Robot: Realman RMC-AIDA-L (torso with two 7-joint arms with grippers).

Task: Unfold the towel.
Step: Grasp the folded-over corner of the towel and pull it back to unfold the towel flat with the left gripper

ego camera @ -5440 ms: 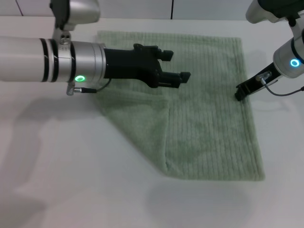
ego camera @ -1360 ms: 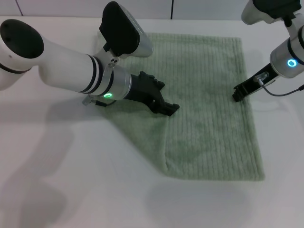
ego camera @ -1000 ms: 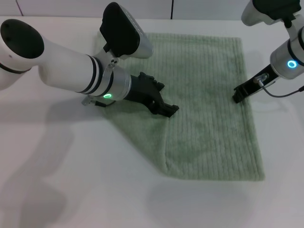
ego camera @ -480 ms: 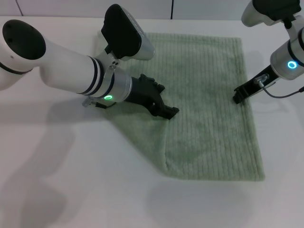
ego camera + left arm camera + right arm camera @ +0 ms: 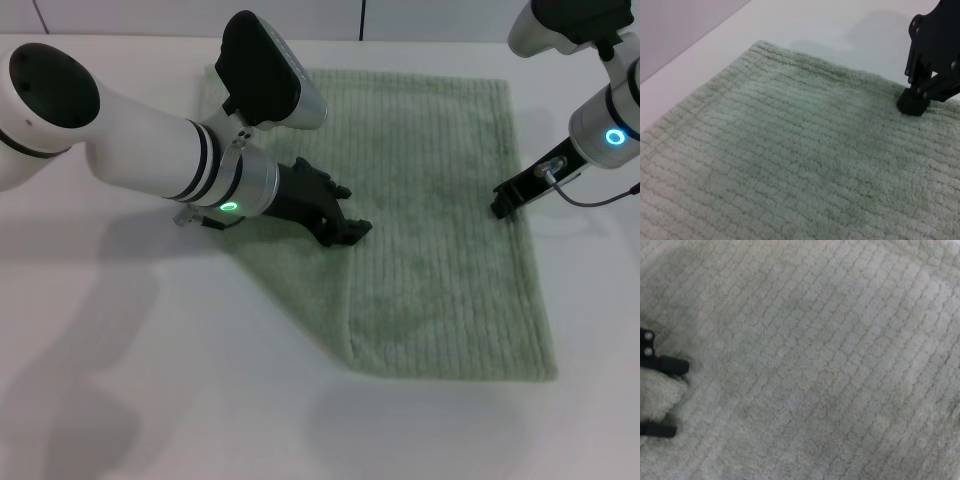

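Observation:
The pale green ribbed towel (image 5: 440,200) lies flat on the white table, with its near-left corner folded over as a triangular flap (image 5: 300,290). My left gripper (image 5: 348,215) is down on the flap's upper tip. In the right wrist view its fingers (image 5: 667,365) stand apart, open, with a hump of towel (image 5: 815,365) between them. My right gripper (image 5: 500,207) is shut and presses its tip onto the towel's right hem. The left wrist view shows that same gripper (image 5: 912,104) resting on the towel (image 5: 790,150) near its edge.
The white table (image 5: 150,380) stretches bare to the left and front of the towel. A wall with dark seams runs along the far edge (image 5: 400,20). A grey cable (image 5: 590,195) loops from the right wrist.
The left arm came down from hovering above the towel until its fingers met the flap's tip. In the last second the gripper closed slightly. The right gripper stayed put.

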